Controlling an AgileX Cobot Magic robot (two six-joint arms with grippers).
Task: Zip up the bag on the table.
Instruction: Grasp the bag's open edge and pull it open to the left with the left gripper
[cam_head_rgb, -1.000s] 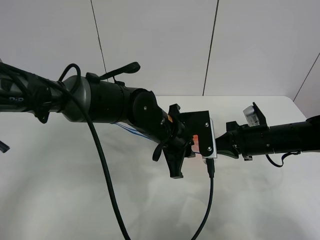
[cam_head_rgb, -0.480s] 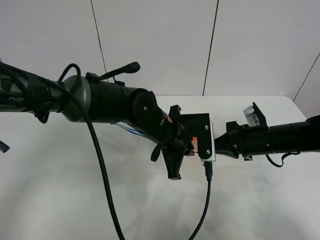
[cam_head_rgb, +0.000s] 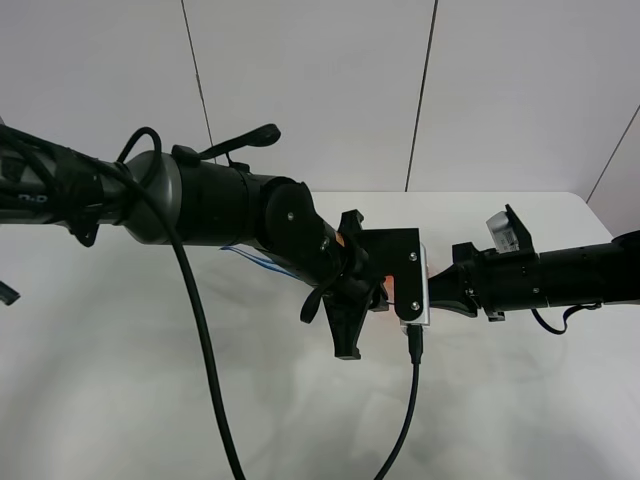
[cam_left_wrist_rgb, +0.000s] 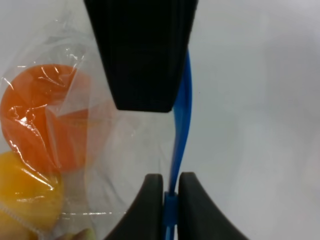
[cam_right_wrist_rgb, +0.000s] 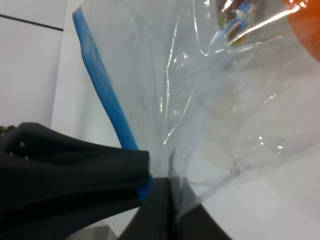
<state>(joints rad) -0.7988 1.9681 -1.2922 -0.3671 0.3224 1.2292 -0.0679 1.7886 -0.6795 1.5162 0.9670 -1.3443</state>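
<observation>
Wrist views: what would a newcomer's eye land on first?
The blue zipper strip, vivid against the white table, is pinched in the left gripper. Beside it, an orange glows through the clear bag. In the right wrist view, the right gripper clamps the crinkled plastic next to the strip.

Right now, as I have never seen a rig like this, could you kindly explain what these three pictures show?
It is a robot with two black arms, each ending in a gripper. The high picture looks down from a camera above the white table; the left arm and right arm meet there and hide most of the bag. The other two come from wrist cameras. The left gripper is shut on the blue zipper strip of the clear bag, which holds an orange and a yellow fruit. The right gripper pinches the bag's edge.
</observation>
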